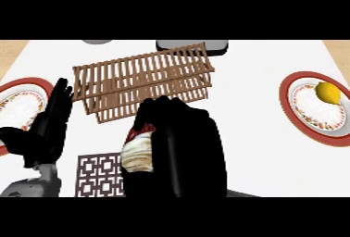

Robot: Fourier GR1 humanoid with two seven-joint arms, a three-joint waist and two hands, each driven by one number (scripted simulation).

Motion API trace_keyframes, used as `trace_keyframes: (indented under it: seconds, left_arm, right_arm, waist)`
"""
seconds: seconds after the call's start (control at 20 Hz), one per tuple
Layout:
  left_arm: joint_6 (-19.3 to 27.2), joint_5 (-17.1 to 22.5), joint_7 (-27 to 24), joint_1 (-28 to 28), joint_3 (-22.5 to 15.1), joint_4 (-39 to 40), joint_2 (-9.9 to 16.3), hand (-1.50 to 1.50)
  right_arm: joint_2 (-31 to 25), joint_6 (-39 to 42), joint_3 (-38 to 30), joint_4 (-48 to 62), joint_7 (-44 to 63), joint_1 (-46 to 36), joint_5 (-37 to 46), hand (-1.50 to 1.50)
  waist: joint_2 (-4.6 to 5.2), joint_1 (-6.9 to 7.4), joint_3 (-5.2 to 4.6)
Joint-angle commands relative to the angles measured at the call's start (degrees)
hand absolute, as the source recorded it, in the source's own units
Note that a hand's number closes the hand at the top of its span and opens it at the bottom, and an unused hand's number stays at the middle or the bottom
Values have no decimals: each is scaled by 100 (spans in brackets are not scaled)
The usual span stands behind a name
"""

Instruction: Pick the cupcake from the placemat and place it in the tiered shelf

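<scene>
While you are looking at the lower middle of the frame, the right hand's fingers [147, 113] are curling round the cupcake [139, 150], holding it against the palm; the right hand [181, 148] is filling much of the lower centre and is hiding most of the cake. You are seeing only the cupcake's pale frosting and a little red at its top, at the hand's left side. It is showing just above the placemat [96, 173], a dark patterned square at the lower left centre; whether it is touching the mat you cannot tell.

Item, tiered shelf [140, 78]: brown slatted wood, lying in the upper centre, its lower edge just above the right hand's fingertips.

Item, left hand [48, 122]: resting at the left edge, fingers straight and pointing up, holding nothing.

Item, left plate [21, 104]: red-rimmed, sitting behind that hand at the left edge.

Item, right plate [315, 107]: red-rimmed, sitting at the right edge, carrying a lemon [328, 92] in its upper part.

Item, white counter [253, 152]: bearing everything listed.
</scene>
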Motion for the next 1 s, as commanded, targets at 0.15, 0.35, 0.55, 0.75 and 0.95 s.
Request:
trace_keyframes:
  seconds: [0.15, 0.35, 0.55, 0.75, 0.95]
  left_arm:
    - [-51, -4, -5, -91, 12, 27, 12, 0]
    - [27, -80, -84, -93, 6, 62, -60, 0]
    - [-220, 137, -23, -84, 171, 8, 121, 0]
    - [104, -216, 82, -46, -174, -67, -202, 0]
    - [-204, 63, -157, -60, 131, 82, 2, 0]
  right_arm:
    - [87, -796, -463, 1122, 1033, -849, -119, 150]
    - [88, -1040, -783, 1745, 584, -1174, -412, 150]
    - [88, -1825, -937, 2778, 21, -1364, -538, 150]
    - [89, -2383, -998, 3505, -286, -1724, -627, 150]
    - [89, -2933, -962, 4146, -816, -1720, -787, 150]
  waist:
    - [39, 13, 9]
    - [48, -3, 13]
    - [72, 87, 12]
    - [68, 81, 15]
    - [68, 34, 14]
